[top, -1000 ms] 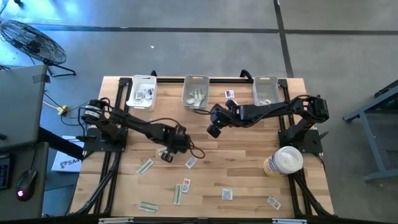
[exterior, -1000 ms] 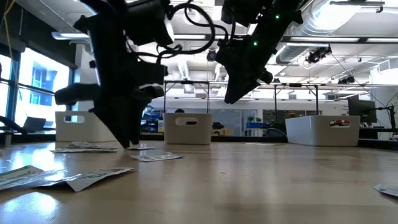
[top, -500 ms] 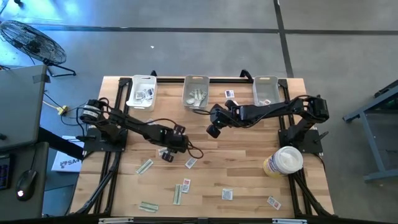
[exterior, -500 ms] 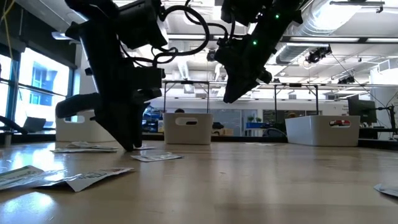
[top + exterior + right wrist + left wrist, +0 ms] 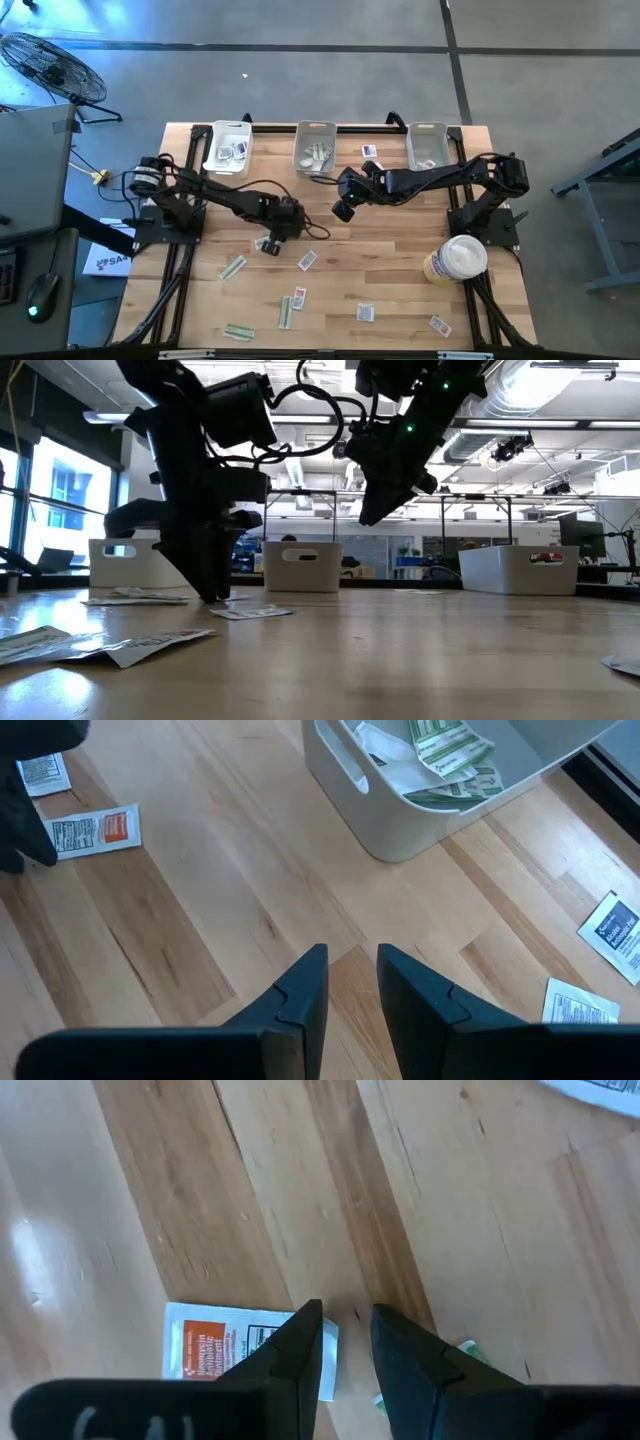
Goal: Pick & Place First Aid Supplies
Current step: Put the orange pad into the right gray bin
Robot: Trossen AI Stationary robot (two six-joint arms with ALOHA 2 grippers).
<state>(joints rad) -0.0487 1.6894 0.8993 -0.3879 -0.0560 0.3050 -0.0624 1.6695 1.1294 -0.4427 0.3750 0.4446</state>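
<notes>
Small first aid packets lie scattered on the wooden table: a white one with an orange mark (image 5: 228,1351), a white one (image 5: 307,261) and green strips (image 5: 233,267) toward the near edge. My left gripper (image 5: 347,1342) (image 5: 268,242) is down at table level (image 5: 214,596), open by a narrow gap, with the orange-marked packet's end under one finger and a green strip's corner (image 5: 466,1348) beside the other. My right gripper (image 5: 351,982) (image 5: 343,209) hovers above the table's middle, open and empty, just near of the middle bin (image 5: 400,820). My left gripper comes from above, pointing down, its fingers (image 5: 300,1350) astride the orange-marked packet's short end (image 5: 329,1360), which lies flat on the table. The finger itself covers the spot, so I cannot tell whether it touches the packet.
Three opaque bins stand along the far edge (image 5: 228,148) (image 5: 315,148) (image 5: 428,146), with packets inside. Loose packets lie near them (image 5: 370,150). A white-and-yellow tub (image 5: 456,260) stands at the right. More packets lie near the front edge (image 5: 365,312) (image 5: 440,324) (image 5: 240,332).
My left arm's wrist has swung a little above the table while its fingertips have stayed down at the same spot by the packet.
</notes>
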